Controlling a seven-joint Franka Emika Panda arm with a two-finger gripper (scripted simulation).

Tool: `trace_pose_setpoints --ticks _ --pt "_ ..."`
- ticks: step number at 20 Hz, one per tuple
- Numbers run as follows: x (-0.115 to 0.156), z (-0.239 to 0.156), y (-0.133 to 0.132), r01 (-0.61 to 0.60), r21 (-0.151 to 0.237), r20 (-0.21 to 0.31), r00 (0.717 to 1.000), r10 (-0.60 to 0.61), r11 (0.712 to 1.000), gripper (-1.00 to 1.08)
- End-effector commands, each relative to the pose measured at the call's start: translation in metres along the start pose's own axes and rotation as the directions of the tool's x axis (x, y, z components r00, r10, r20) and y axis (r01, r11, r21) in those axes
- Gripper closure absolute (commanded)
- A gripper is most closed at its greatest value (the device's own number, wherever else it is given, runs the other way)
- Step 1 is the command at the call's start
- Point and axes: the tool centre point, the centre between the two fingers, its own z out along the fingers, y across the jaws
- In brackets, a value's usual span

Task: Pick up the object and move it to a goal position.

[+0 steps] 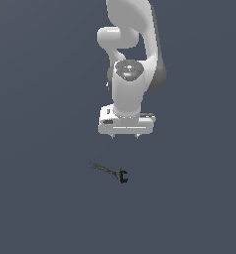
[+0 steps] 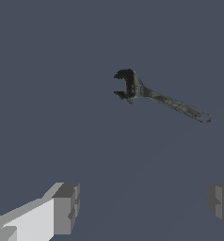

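While the tool hovers agape, the wrench lies apart below.

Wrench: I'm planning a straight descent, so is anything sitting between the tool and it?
Nothing visible does. The wrench lies alone on the bare grey surface, apart from the tool, whose fingers are spread wide with only empty floor between them in the wrist view.

Arm vertical – pincer pointing down, fingers spread wide.
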Motion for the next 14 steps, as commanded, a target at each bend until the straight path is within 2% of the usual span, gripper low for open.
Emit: trace_pose_setpoints --ticks 1,14 --pt "0.0 0.0 0.0 0.0 0.0 0.0 1.0 0.0 1.0 -0.92" --pt "-0.002 -0.009 -0.015 0.041 0.005 0.008 0.999 -0.041 0.999 -0.92"
